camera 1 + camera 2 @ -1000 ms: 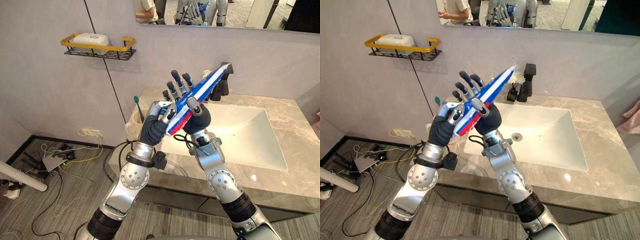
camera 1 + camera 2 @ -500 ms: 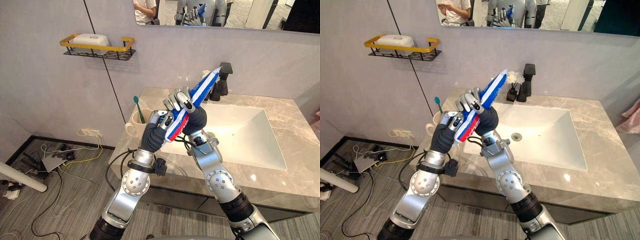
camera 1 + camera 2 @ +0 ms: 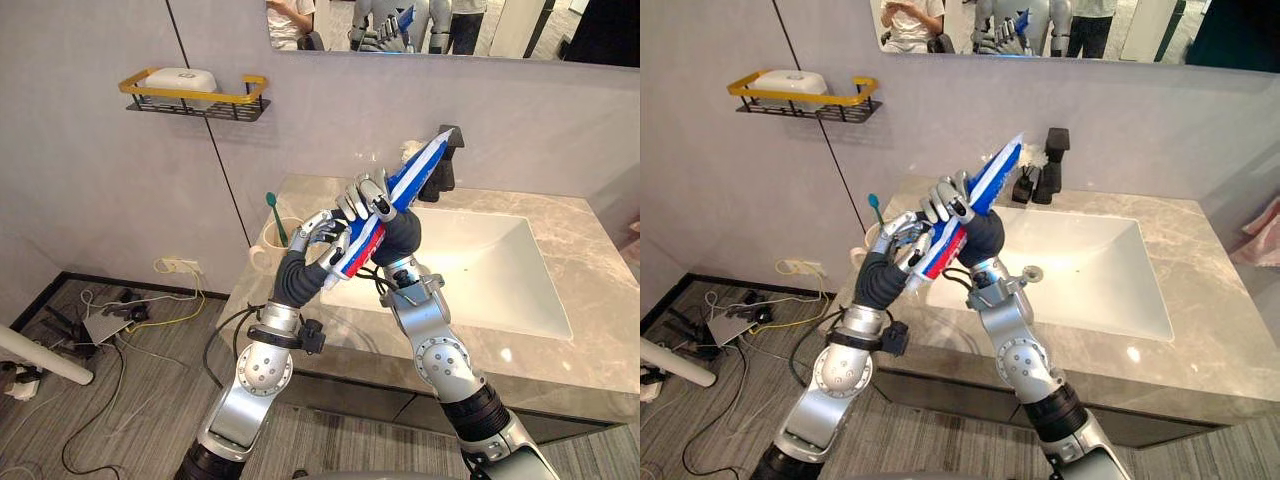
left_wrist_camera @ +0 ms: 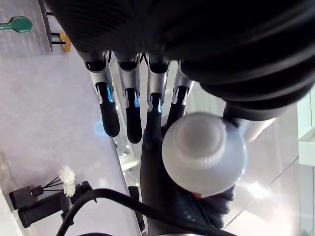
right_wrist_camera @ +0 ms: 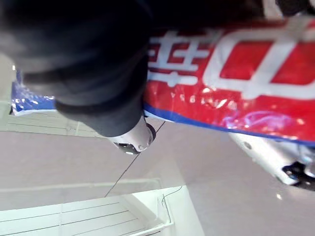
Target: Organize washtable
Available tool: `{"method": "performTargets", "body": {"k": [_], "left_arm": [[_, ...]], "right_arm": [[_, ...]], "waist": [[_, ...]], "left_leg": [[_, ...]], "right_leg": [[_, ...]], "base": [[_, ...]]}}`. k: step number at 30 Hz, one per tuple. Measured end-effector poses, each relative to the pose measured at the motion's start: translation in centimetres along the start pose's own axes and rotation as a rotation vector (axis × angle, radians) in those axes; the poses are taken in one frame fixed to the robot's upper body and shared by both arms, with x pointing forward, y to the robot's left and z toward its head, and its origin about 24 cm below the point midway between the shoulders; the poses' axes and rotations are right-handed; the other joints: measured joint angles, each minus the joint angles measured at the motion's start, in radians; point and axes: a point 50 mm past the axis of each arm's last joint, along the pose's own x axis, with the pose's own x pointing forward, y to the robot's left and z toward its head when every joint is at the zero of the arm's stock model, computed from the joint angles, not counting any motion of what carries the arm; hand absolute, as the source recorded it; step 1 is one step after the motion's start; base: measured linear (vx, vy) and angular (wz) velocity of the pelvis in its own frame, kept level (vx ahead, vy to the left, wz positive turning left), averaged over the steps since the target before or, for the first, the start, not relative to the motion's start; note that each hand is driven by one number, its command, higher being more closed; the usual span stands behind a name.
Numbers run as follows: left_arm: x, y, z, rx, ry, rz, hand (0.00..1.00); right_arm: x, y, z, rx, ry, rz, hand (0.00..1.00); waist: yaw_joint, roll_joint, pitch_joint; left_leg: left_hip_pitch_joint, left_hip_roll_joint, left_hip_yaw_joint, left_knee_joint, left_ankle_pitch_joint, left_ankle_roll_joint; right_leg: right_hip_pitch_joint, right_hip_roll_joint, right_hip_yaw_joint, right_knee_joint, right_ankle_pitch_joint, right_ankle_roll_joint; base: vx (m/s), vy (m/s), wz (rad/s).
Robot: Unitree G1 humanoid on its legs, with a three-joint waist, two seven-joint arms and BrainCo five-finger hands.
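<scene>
**Position of the tube.** The toothpaste tube (image 3: pixel 409 175) is held in the air above the left front part of the counter (image 3: pixel 560 372), clear of every surface. Its long axis runs on a diagonal. The white cap (image 4: pixel 204 153) points down and toward the robot's left. The flat crimped end points up toward the wall, in the direction of the faucet (image 3: pixel 448 160).

**Right hand.** The right hand (image 3: pixel 394 234) carries the tube. Its fingers are wrapped round the middle of the tube, with the cap end and the crimped end both projecting free.

**Left hand.** The left hand (image 3: pixel 308 252) sits just beside the cap end, below and to the left of the right hand. Its fingers (image 4: pixel 110 115) are extended and relaxed and enclose nothing. The pictures do not settle whether they touch the tube.

**Surroundings.** A cup (image 3: pixel 268 240) holding a green toothbrush (image 3: pixel 275 214) stands at the left rear corner of the counter. It lies beyond the left hand, down and to the left of the cap. The sink (image 3: pixel 490 270) lies to the right of both hands.

**Governing relation.** The cap end points past the cup, and the left hand is the nearer hand to both. The next move probably has the left hand draw away to the left, opened, while the right hand keeps the tube.
</scene>
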Motion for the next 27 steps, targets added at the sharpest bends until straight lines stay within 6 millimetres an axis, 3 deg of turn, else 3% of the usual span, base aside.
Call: {"method": "performTargets", "body": {"k": [6,10,15,20,27], "left_arm": [[-0.6,3.4,0.8,0.053,-0.018,0.187,0.00],[-2.9,6.8,-0.4,0.135,0.087,0.395,0.00],[-7.4,10.6,-1.5,0.246,0.253,0.659,0.00],[-11.9,12.6,-3.8,0.288,0.463,0.802,0.00],[-16.4,12.2,-7.8,0.142,0.718,0.906,0.00]], "right_arm": [[-1.1,-1.1,0.9,-0.061,-0.028,-0.062,1.00],[-2.2,-2.1,1.9,-0.111,-0.063,-0.122,1.00],[-3.9,-2.9,3.7,-0.185,-0.125,-0.200,1.00],[-4.5,-2.8,5.2,-0.237,-0.178,-0.214,1.00],[-4.9,-3.1,6.7,-0.295,-0.238,-0.247,1.00]], "waist": [[0.001,0.000,0.000],[0.006,0.000,0.000],[0.028,0.000,0.001],[0.033,-0.001,0.001],[0.055,-0.011,0.002]], "left_leg": [[0.000,0.000,-0.001,0.000,0.000,0.000],[0.000,0.000,-0.002,0.000,0.000,0.000],[-0.002,-0.001,-0.008,-0.002,-0.001,0.000],[-0.006,-0.003,-0.026,-0.004,-0.001,-0.001],[-0.021,-0.001,-0.044,-0.003,-0.001,-0.001]], "right_leg": [[0.001,0.000,-0.001,-0.001,0.000,0.000],[0.002,0.000,-0.002,-0.001,0.000,0.000],[0.005,-0.001,-0.009,-0.007,0.000,0.000],[0.015,-0.002,-0.029,-0.019,-0.001,0.001],[0.015,-0.003,-0.049,-0.029,-0.001,0.001]], "base": [[0.00,0.000,0.00],[0.00,0.000,0.00],[0.00,0.000,0.03],[-0.01,-0.007,0.11],[0.00,-0.020,0.08]]}}
